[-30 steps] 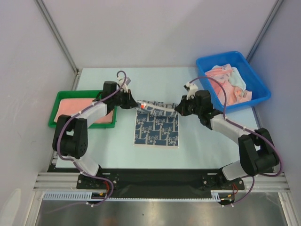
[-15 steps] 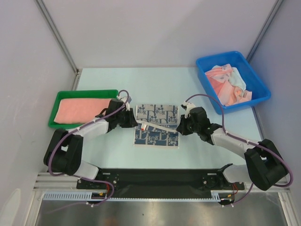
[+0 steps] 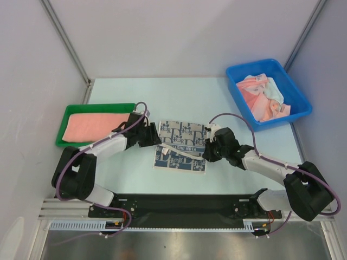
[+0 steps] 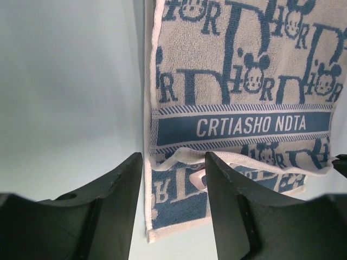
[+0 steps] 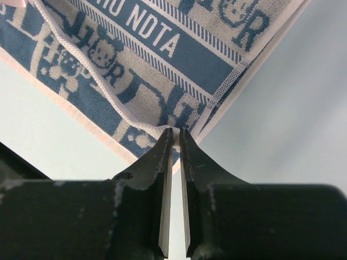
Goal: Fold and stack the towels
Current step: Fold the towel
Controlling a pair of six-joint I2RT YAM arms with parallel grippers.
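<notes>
Patterned towel [image 3: 181, 145] partly folded on itself
Left gripper [image 4: 173, 158] at its left edge, jaws apart, empty; right gripper [image 5: 174, 131] at its right edge, jaws almost touching, grip unclear

The towel [image 3: 181, 145] is lying folded in the middle of the desk [image 3: 162, 97], its upper layer covering the rear part and leaving a near strip of the lower layer showing. The tray [image 3: 95, 106] is sitting to its left, with a flat towel [image 3: 92, 125] lying in it. The bin [image 3: 252, 66] is standing at the right rear, well apart, with a heap of towels [image 3: 263, 97] lying in it. The left gripper [image 3: 154, 142] is sitting at the towel's left edge, between tray and towel. The right gripper [image 3: 207, 154] is sitting at its right edge.
</notes>
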